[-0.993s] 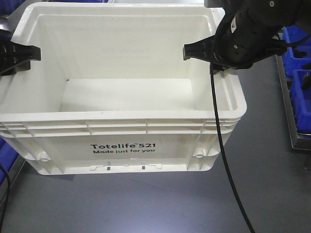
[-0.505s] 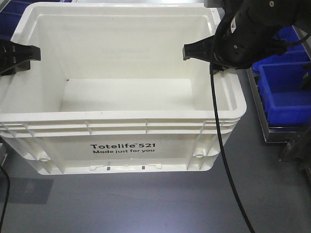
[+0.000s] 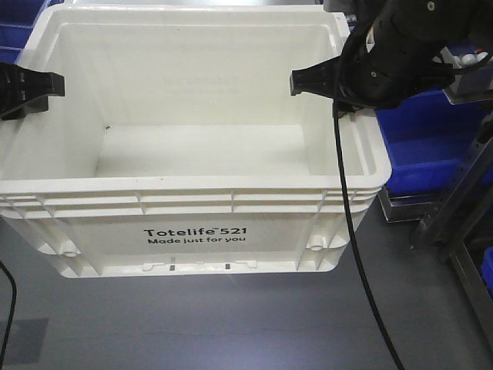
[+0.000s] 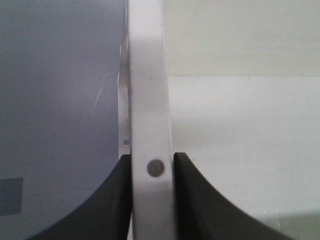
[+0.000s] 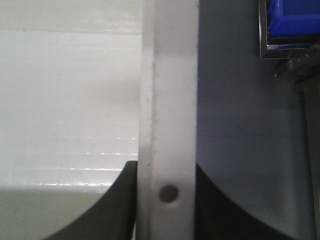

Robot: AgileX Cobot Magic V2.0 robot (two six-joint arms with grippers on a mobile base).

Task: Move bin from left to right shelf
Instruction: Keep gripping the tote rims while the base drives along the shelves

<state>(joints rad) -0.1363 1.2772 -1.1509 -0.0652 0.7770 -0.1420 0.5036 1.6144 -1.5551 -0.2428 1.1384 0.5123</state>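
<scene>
One white bin [image 3: 192, 231] fills the front view, upright with its mouth open to the top; its long axis runs left to right and the printed side, "Totelife 521", faces the camera. Two grippers are on it, one at each short end; the left gripper [image 4: 151, 167] is clamped on the left end's rim, a black finger pressed to each face; the right gripper [image 5: 167, 175] grips the right end's rim the same way. One black cable [image 3: 350, 231] hangs down across the bin's right front corner. Grey floor [image 3: 231, 324] shows below and beside it. One blue bin [image 3: 431, 142] sits plainly on the metal shelf frame [image 3: 454, 193] at right; more blue shows at both upper corners, too cropped to count.
</scene>
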